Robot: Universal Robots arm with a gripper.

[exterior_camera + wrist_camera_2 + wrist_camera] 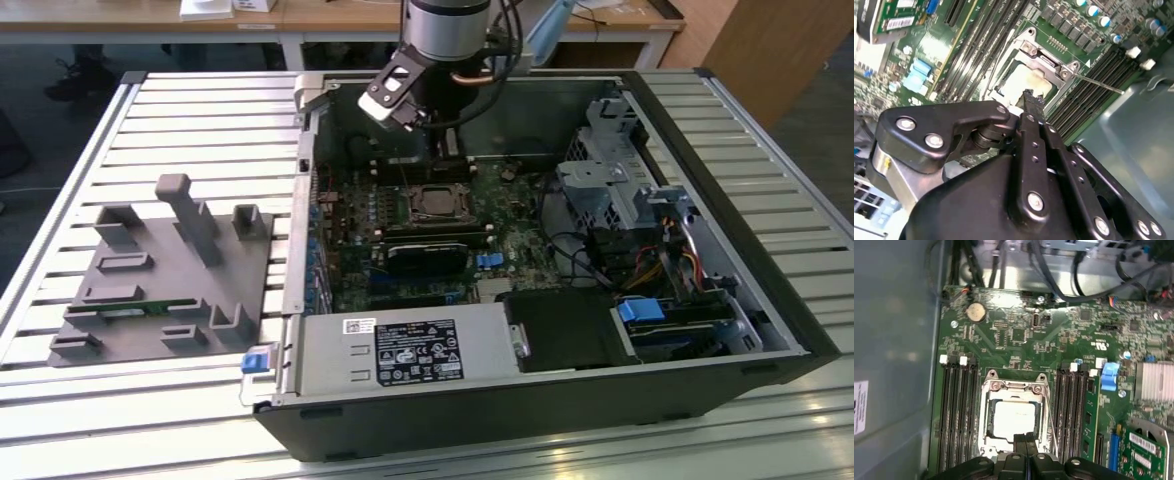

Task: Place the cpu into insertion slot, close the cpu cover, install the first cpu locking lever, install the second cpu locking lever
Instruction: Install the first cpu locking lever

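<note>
The cpu (1014, 420), a pale silvery square, lies in the insertion slot (988, 426) on the green motherboard. The cpu cover (1013, 386) lies flat over it, framing the chip. A thin locking lever (1100, 83) sticks out sideways from the socket's corner, and a thin lever rod (1051, 430) runs along one side of the socket. My gripper (1025, 441) hangs just above the socket's edge, its two black fingers pressed together with nothing between them. From the exterior view, the gripper (447, 165) is inside the open case, over the socket (434, 205).
Rows of black memory slots (956, 410) flank the socket on both sides. A finned heatsink (1154, 381) and a blue clip (1109, 375) sit to one side. The case wall (894, 355) is close by. A grey fixture block (167, 275) stands outside the case at the exterior view's left.
</note>
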